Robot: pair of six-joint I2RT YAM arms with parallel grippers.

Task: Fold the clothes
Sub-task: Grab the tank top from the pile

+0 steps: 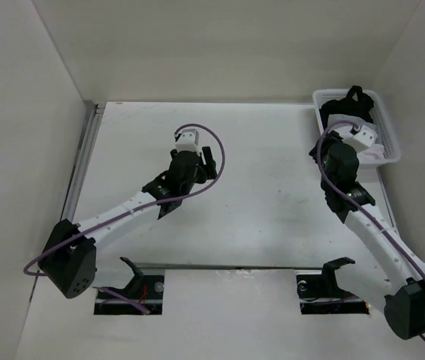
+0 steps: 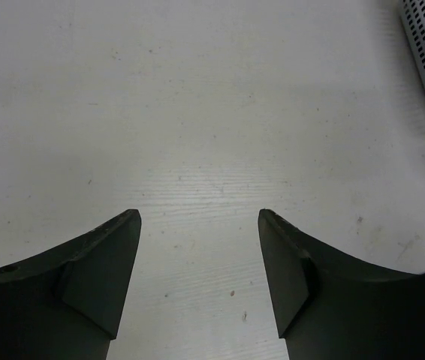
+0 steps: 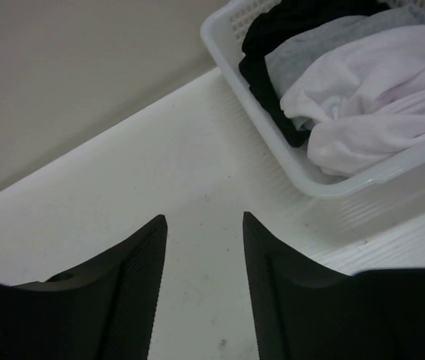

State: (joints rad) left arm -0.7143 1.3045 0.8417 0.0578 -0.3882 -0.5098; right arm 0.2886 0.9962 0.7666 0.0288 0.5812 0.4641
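Right gripper (image 3: 203, 217) spread, clothes (image 3: 363, 75) inside basket (image 3: 333, 187) rim

2 end effectors (image 2: 197, 214) (image 3: 203, 217), jaws spread

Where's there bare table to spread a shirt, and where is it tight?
The white tabletop is bare from the left wall to the left gripper, and between it and the right gripper. Crowded: the far right corner, where a white plastic mesh basket holds a crumpled white fabric garment among darker clothes.
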